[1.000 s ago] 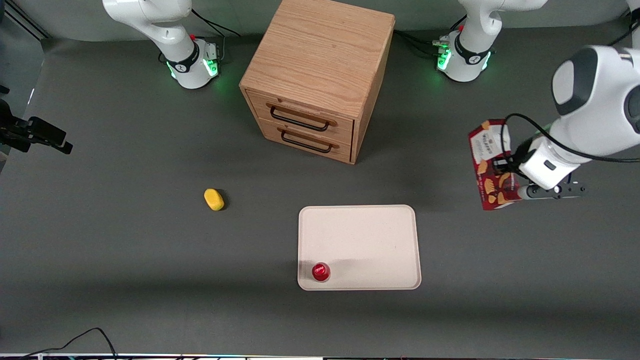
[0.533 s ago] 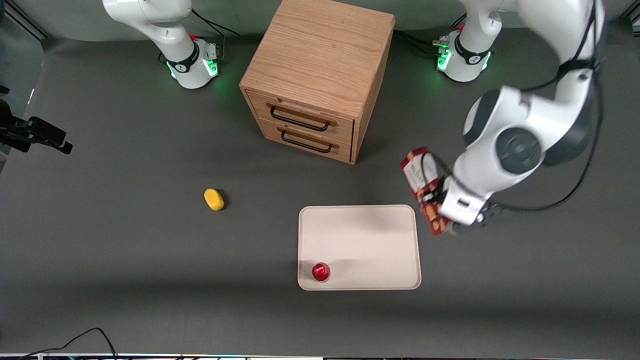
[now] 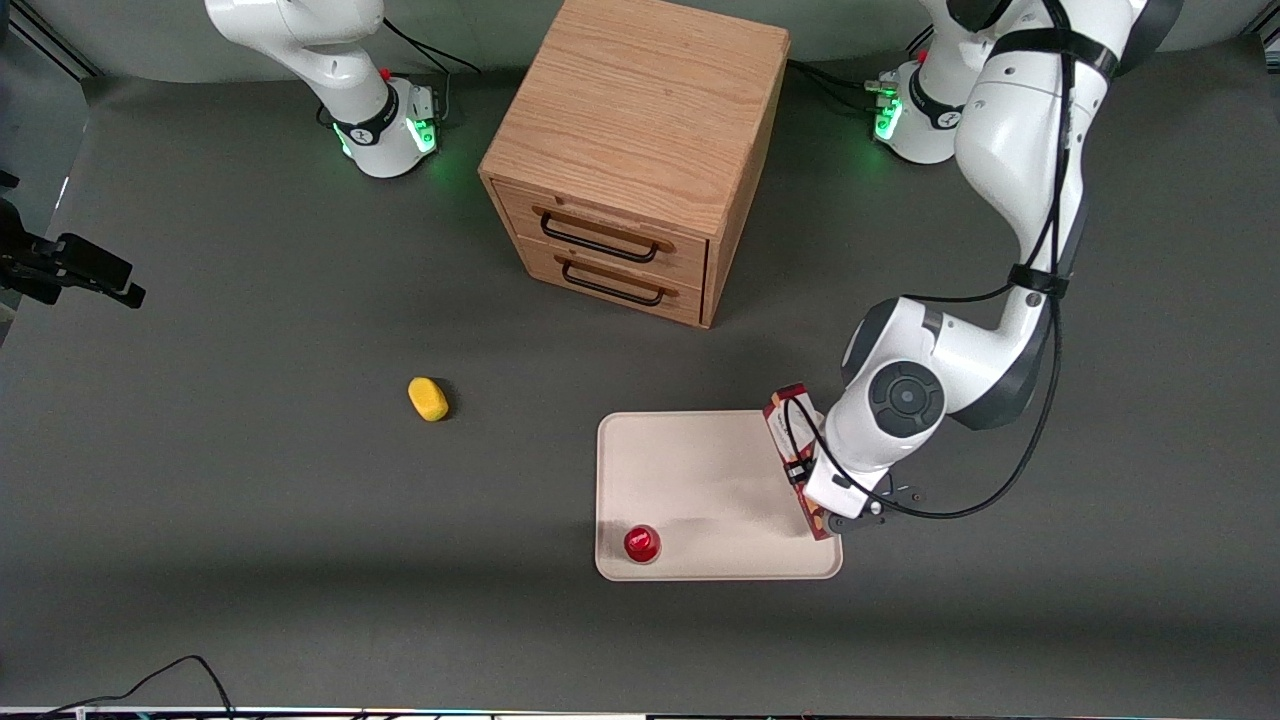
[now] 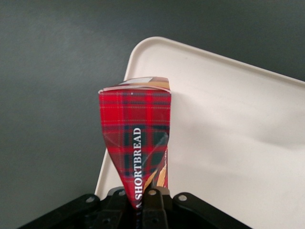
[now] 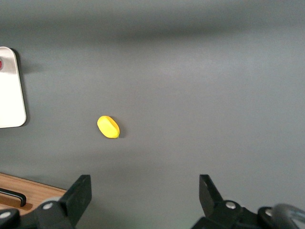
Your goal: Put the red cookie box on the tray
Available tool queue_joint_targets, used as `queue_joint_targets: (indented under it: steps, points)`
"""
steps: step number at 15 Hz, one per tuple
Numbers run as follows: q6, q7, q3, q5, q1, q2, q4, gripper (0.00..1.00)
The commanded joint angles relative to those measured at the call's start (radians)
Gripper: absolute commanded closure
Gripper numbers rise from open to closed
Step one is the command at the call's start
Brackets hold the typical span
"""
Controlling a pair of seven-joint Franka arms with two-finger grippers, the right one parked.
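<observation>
The red cookie box point(image 3: 790, 425) is a slim dark-red carton held in my left gripper point(image 3: 822, 500). It hangs over the edge of the cream-white tray point(image 3: 700, 470) nearest the working arm's end of the table. In the left wrist view the box point(image 4: 138, 143) shows red plaid with the word SHORTBREAD, pinched between the black fingers point(image 4: 155, 202), with the tray point(image 4: 228, 143) below it. I cannot tell whether the box touches the tray. The arm hides the box's right side in the front view.
A small round red cap-like object point(image 3: 641, 543) sits on the tray's corner nearest the camera. A wooden two-drawer cabinet point(image 3: 640, 150) stands farther from the camera than the tray. A yellow lump point(image 3: 428, 398) lies on the dark table toward the parked arm's end.
My left gripper has carried the cookie box from the working arm's end of the table toward the tray and down. The box now hangs over the tray's edge.
</observation>
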Motion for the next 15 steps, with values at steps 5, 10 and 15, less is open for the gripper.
queue_joint_targets:
  steps: [5,10,15]
  points:
    - [0.116,-0.029,-0.003,0.052,-0.010,0.070,0.029,1.00]
    - [-0.007,-0.006,-0.003,0.050,0.002,0.033,0.028,0.00]
    - [-0.449,0.157,-0.002,-0.049,0.033,-0.236,0.002,0.00]
